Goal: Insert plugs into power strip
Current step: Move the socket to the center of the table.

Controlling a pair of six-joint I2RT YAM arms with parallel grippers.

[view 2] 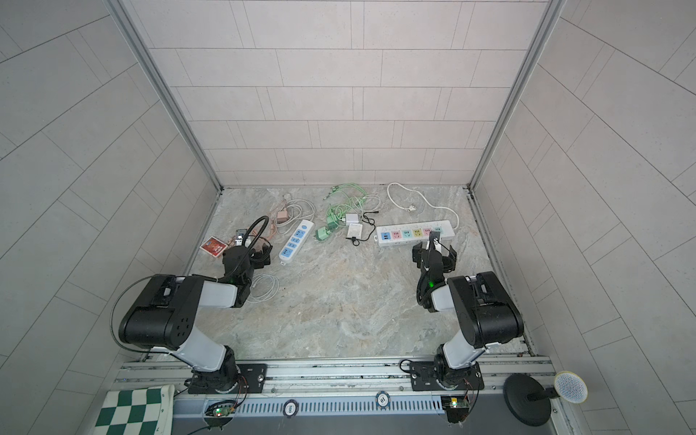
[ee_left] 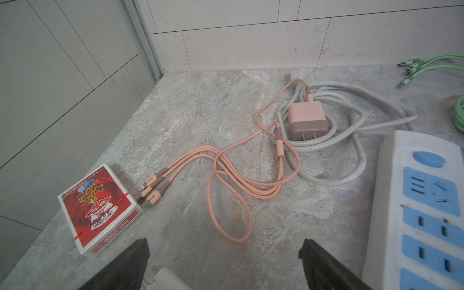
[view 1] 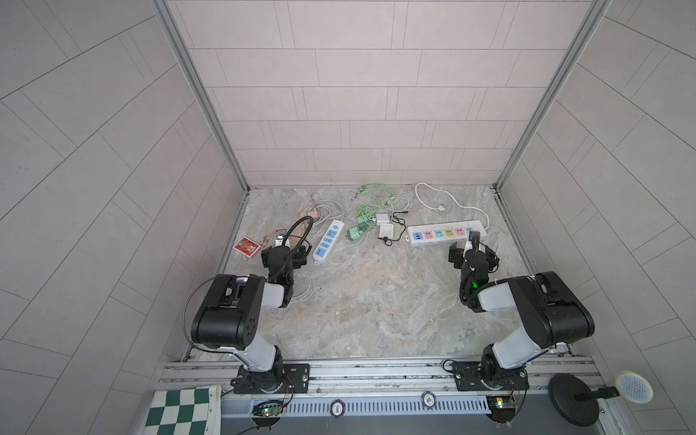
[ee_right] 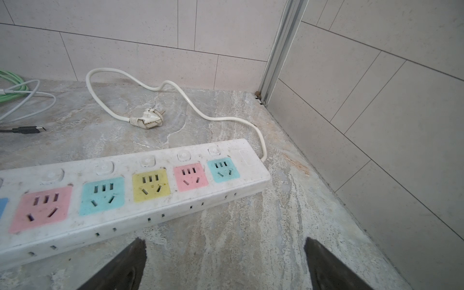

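left hand (ee_left: 224, 241) and right hand (ee_right: 225, 239) are seen spread, empty. pink plug (ee_left: 307, 120) lies far left on a coiled white cable (ee_left: 351, 173); strip (ee_right: 125, 221) lies far right. it is judged light, rigid, smooth; its flat sides should be gripped, prongs kept clear. "no.2000" is read on the card pack (ee_left: 100, 213).

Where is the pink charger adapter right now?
In both top views the pink charger adapter lies on the left side of the table near the back, on a coiled white cable, beside the blue power strip's far end.
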